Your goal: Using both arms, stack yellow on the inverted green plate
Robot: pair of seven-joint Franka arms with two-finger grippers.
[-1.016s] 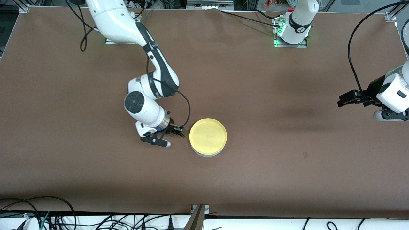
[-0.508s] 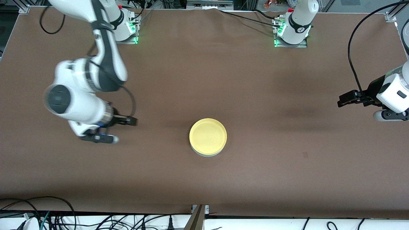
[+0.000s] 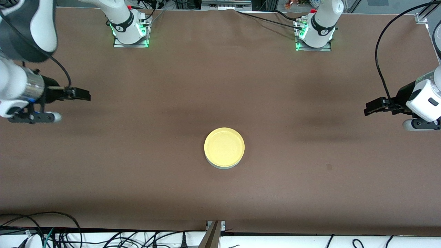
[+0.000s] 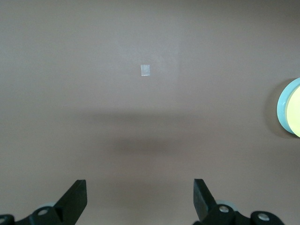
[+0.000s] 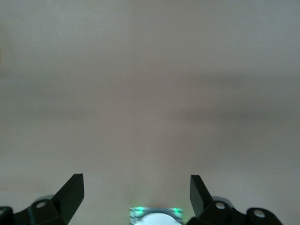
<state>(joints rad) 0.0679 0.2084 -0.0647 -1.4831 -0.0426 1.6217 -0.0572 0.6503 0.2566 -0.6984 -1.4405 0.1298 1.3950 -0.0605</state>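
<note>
The yellow plate (image 3: 224, 147) rests rim up on top of the inverted green plate (image 3: 220, 166) in the middle of the table. Only a pale sliver of the green plate shows under it. At the edge of the left wrist view the yellow plate (image 4: 295, 108) appears with the green plate's rim (image 4: 282, 104) around it. My right gripper (image 3: 85, 95) hangs open and empty over the right arm's end of the table, well clear of the stack. The left arm waits with my left gripper (image 3: 368, 111) open and empty over its own end. Both wrist views show spread fingertips (image 4: 77, 197) (image 5: 72, 192) over bare table.
The brown table cover (image 3: 293, 193) spreads around the stack. A small pale square mark (image 4: 146, 70) lies on it toward the left arm's end. The arm bases (image 3: 129, 29) (image 3: 315, 32) stand at the table's edge farthest from the front camera. Cables (image 3: 51, 234) run below the nearest edge.
My right gripper has drawn away from beside the stacked plates toward the right arm's end of the table. The plates and the left arm have not moved.
</note>
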